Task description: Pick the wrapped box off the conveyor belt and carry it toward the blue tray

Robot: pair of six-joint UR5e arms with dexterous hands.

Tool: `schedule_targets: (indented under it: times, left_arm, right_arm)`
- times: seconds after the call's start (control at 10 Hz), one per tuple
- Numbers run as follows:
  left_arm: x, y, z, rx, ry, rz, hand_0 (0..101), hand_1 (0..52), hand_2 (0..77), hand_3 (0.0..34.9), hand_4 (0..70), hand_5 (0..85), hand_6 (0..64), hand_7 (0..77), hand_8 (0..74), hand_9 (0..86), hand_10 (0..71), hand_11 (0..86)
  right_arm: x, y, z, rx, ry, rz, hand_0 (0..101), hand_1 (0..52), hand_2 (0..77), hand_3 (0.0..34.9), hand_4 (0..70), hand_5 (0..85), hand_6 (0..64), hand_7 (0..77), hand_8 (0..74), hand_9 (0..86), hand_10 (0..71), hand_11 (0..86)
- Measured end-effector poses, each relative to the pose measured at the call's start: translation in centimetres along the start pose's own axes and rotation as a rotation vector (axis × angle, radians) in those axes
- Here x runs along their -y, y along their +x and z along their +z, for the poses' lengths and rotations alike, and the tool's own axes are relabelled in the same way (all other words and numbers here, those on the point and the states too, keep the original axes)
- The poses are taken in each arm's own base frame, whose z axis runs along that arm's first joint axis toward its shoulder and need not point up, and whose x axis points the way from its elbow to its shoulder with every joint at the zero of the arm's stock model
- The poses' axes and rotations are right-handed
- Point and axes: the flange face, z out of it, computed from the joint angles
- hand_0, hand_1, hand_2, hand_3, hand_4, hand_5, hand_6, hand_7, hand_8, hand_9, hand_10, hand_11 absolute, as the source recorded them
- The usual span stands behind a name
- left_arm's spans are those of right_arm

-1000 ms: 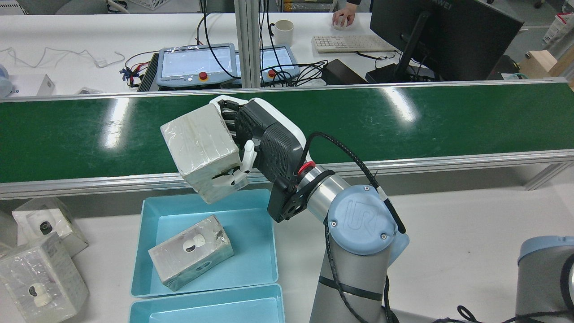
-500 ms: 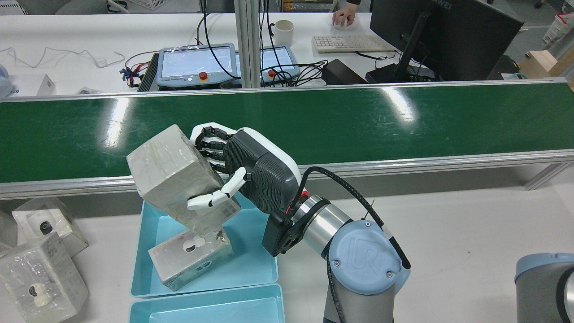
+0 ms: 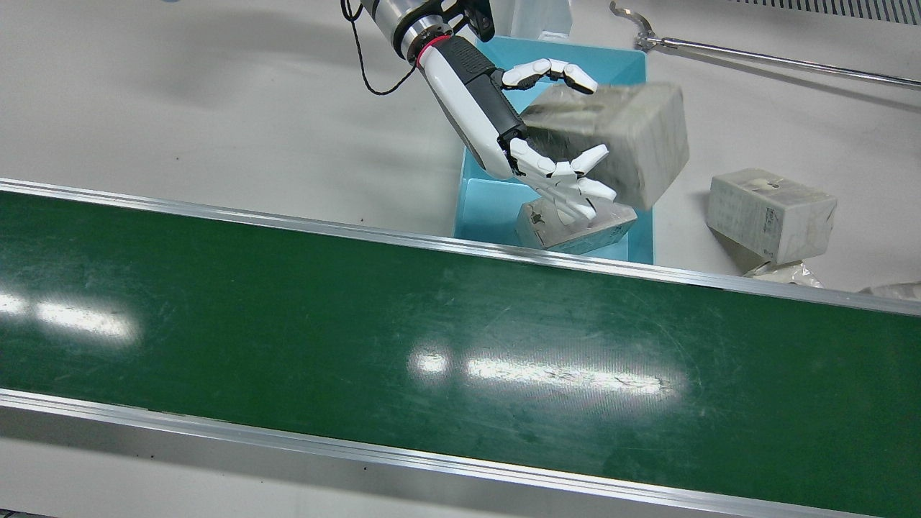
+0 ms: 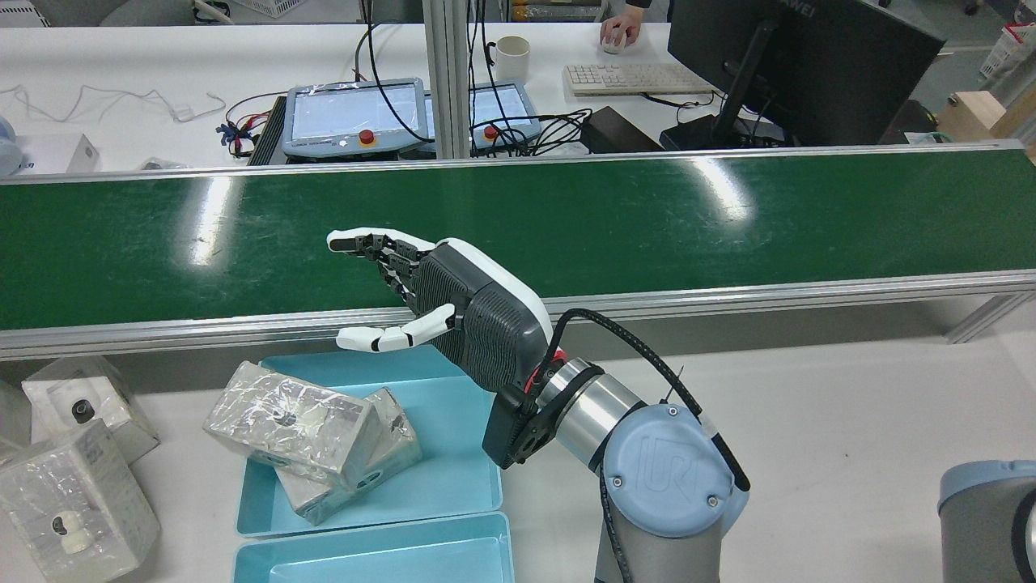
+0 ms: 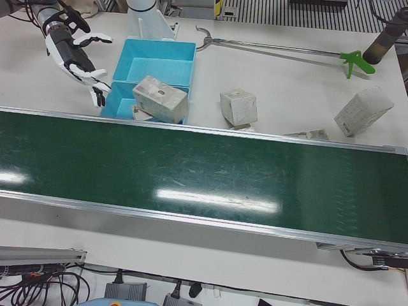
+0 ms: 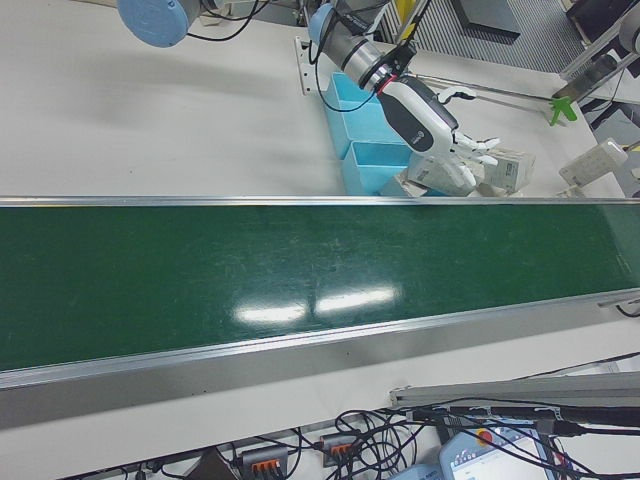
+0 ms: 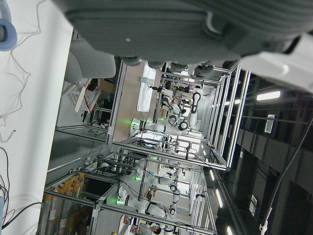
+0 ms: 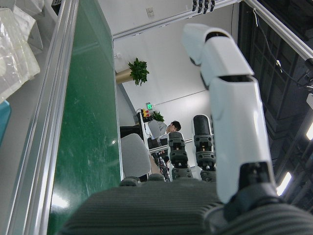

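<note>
My right hand [image 4: 469,324] is open with its fingers spread, above the near rail of the green conveyor [image 4: 688,219] and the back edge of the blue tray [image 4: 457,461]. It also shows in the front view [image 3: 496,122] and the right-front view [image 6: 440,130]. The wrapped box [image 4: 283,425] lies free in the tray, leaning on a second wrapped box [image 4: 356,486]. In the front view the wrapped box [image 3: 626,137] is blurred, just off the fingertips. The left hand view shows the left hand's palm edge [image 7: 161,29] and, beyond it, the lab.
A second blue tray [image 4: 372,559] sits next to the first. Two wrapped boxes [image 4: 77,401] [image 4: 69,502] lie on the table left of the trays. A long grabber tool [image 5: 274,48] lies beyond them. Another arm [image 4: 987,494] stands at the right edge.
My right hand carried the wrapped box from the belt's edge down and left over the tray, then opened. The box dropped onto the box lying in the tray.
</note>
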Motion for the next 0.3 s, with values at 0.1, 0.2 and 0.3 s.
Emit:
schedule_targets:
  times: [0.1,0.2,0.3]
  left_arm:
    - [0.00,0.00,0.00,0.000,0.000,0.000,0,0.0,0.5,0.0,0.0,1.1,0.5,0.5,0.5,0.0,0.5,0.5]
    - [0.00,0.00,0.00,0.000,0.000,0.000,0,0.0,0.5,0.0,0.0,1.1,0.5,0.5,0.5,0.0,0.5,0.5]
    - [0.00,0.00,0.00,0.000,0.000,0.000,0,0.0,0.5,0.0,0.0,1.1,0.5,0.5,0.5,0.0,0.5,0.5]
  right_arm:
    - [-0.15,-0.10,-0.12,0.001,-0.004,0.003,52,22.4,26.7,3.3,15.3,26.2,6.5,6.5,0.0,1.1,0.0,1.1]
    - [-0.21,-0.19,-0.22,0.001,-0.006,0.004,52,22.4,26.7,2.7,15.3,26.2,6.5,7.6,0.0,1.1,0.0,1.1]
    - [-0.24,-0.23,-0.26,0.002,-0.007,0.005,52,22.4,26.7,2.7,15.3,26.2,6.5,7.6,0.0,1.1,0.0,1.1]
